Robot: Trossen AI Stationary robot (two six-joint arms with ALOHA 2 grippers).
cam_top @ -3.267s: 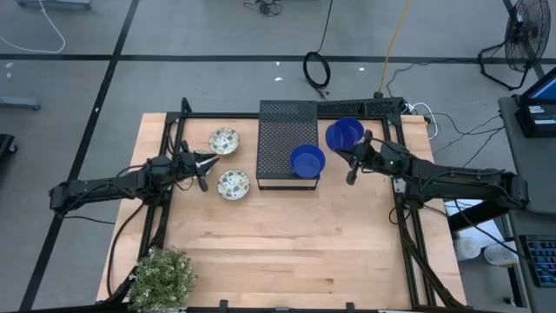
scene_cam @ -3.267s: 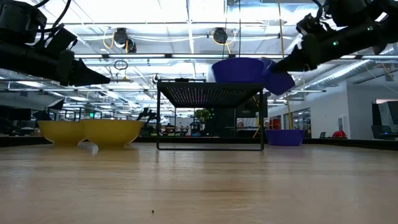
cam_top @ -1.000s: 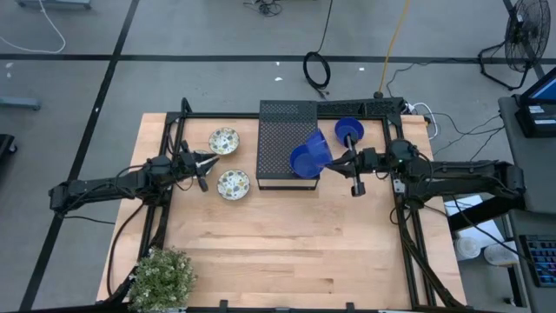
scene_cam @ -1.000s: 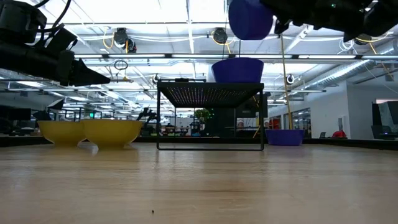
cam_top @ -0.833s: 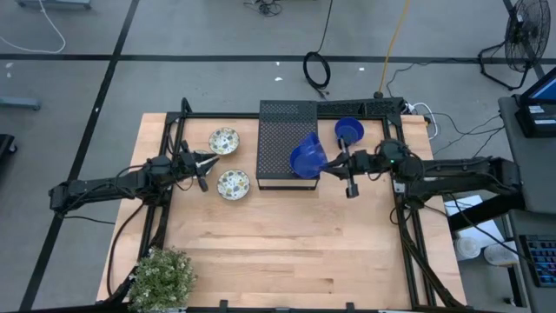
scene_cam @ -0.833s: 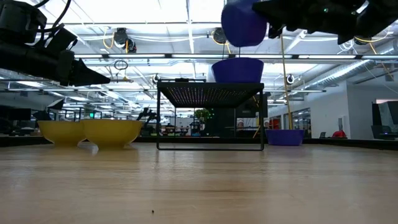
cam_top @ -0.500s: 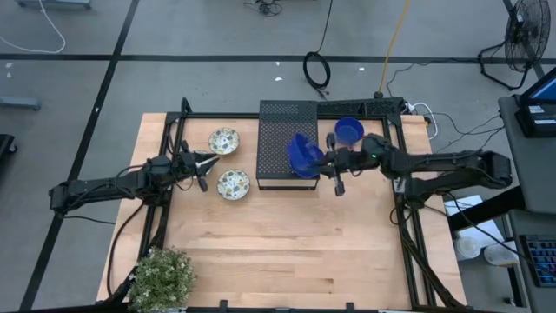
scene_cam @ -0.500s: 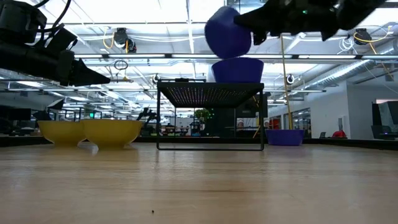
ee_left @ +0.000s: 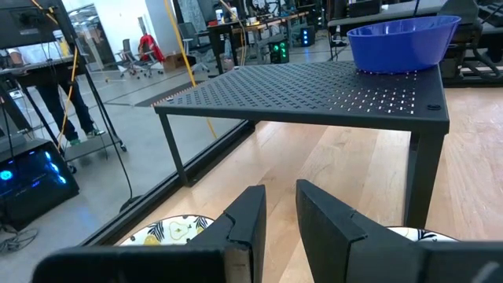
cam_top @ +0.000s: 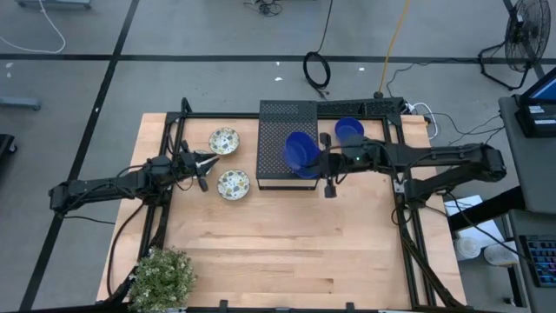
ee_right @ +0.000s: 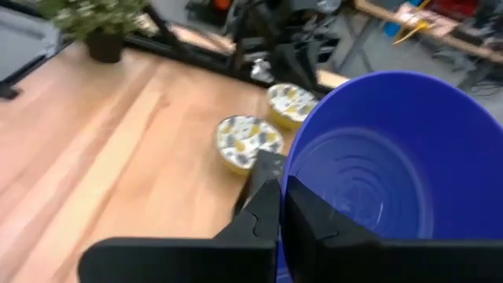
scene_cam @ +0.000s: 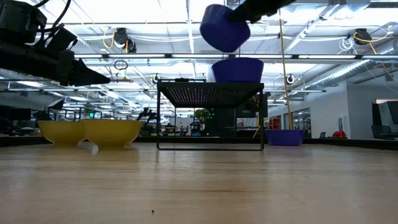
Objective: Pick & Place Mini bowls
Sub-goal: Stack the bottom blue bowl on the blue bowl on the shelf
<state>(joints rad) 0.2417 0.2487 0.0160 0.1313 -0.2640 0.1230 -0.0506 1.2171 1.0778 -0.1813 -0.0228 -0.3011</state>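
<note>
Right gripper (ee_right: pixel 279 200), pinching a blue bowl's (cam_top: pixel 300 149) rim, carries it above the black perforated box (cam_top: pixel 276 130); next, lowering and releasing.

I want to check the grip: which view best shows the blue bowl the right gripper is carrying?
Right wrist view: the fingers pinch the carried blue bowl at its rim. High view shows it over the black box; low view shows it tilted in the air; left wrist view misses it.

Right gripper (cam_top: pixel 323 162) clamped (left idle)
</note>
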